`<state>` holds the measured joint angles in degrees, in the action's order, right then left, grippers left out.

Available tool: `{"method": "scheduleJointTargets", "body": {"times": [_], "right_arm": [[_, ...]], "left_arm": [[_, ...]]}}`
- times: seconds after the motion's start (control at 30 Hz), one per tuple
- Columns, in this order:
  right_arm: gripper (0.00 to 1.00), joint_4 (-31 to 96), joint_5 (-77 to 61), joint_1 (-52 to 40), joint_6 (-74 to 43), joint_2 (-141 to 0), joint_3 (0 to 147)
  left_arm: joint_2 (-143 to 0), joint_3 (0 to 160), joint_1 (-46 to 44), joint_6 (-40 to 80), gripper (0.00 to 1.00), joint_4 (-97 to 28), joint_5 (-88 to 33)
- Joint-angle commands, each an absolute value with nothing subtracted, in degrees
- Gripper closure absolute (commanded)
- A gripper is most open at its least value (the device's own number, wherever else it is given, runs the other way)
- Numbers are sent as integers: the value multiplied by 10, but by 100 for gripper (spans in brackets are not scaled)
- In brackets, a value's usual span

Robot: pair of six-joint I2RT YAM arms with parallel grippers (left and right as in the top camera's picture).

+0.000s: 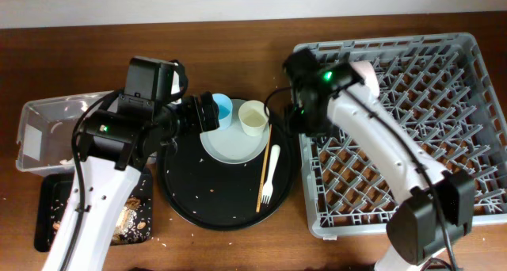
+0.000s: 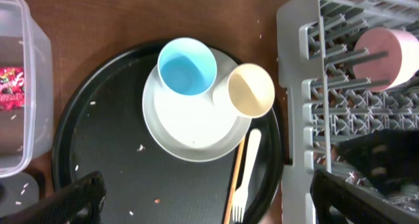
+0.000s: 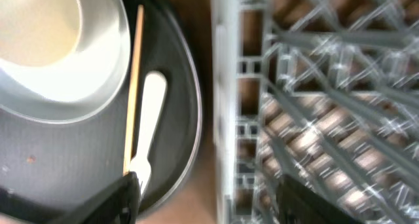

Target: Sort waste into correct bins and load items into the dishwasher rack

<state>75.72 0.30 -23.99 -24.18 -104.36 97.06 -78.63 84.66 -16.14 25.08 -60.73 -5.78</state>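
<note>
The grey rack (image 1: 380, 43) fills the right of the overhead frame, with a pinkish bowl (image 2: 386, 57) tipped among the pegs near its upper left corner. At centre, a round tray (image 1: 190, 211) holds a plate (image 1: 234, 152) bearing a blue cup (image 1: 223, 108) and a cream cup (image 1: 253, 117), upright and side by side. A fork (image 1: 271, 174) and a chopstick (image 1: 264, 169) lie parallel at the plate's right edge.

At far left, the clear tub (image 1: 47, 104) contains a red wrapper (image 2: 10, 86). Below it, the black bin (image 1: 49, 215) carries beige scraps (image 1: 131, 219). Crumbs (image 1: 212, 193) dot the round tray. The table (image 1: 238, 33) is brown wood, with a pale wall (image 1: 238, 1) along the top.

The left claw (image 2: 206, 185) hangs released and empty over the tray. The right claw (image 3: 208, 191) is spread wide, also empty, over the rack's left rim near the fork. Overhead, its own arm hides it. The right wrist view is blurred.
</note>
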Motion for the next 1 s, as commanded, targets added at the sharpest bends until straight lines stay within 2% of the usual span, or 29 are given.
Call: {"method": "scheduleJointTargets", "body": {"times": [0.0, 0.07, 0.2, 0.37, 0.43, 0.57, 0.73, 0.77, 0.83, 0.97], "right_arm": [[28, 834, 29, -186, -189, -1039, 1099], [1, 858, 29, -143, -158, -1039, 1140], [1, 858, 28, -72, -158, -1039, 1141], [1, 857, 29, -60, -158, -1039, 1141], [1, 857, 29, -60, -159, -1039, 1141], [1, 857, 29, -60, -158, -1039, 1141], [1, 857, 29, -60, -159, -1039, 1141], [1, 857, 29, -60, -159, -1039, 1141], [1, 857, 29, -60, -159, -1039, 1141], [1, 857, 29, -60, -159, -1039, 1141]], "left_arm": [[-782, 856, -160, 248, 1, -606, -57], [-782, 856, -160, 248, 1, -606, -57], [-782, 856, -160, 248, 1, -606, -57], [-782, 856, -160, 248, 1, -549, -50], [-787, 852, -160, 248, 20, -546, -44], [-848, 845, -160, 248, 27, -533, 59], [-979, 845, -160, 248, 30, -499, 59], [-1009, 845, -160, 248, 35, -494, 59], [-1046, 845, -159, 248, 61, -483, 59], [-1090, 845, -160, 248, 64, -472, 58]]}}
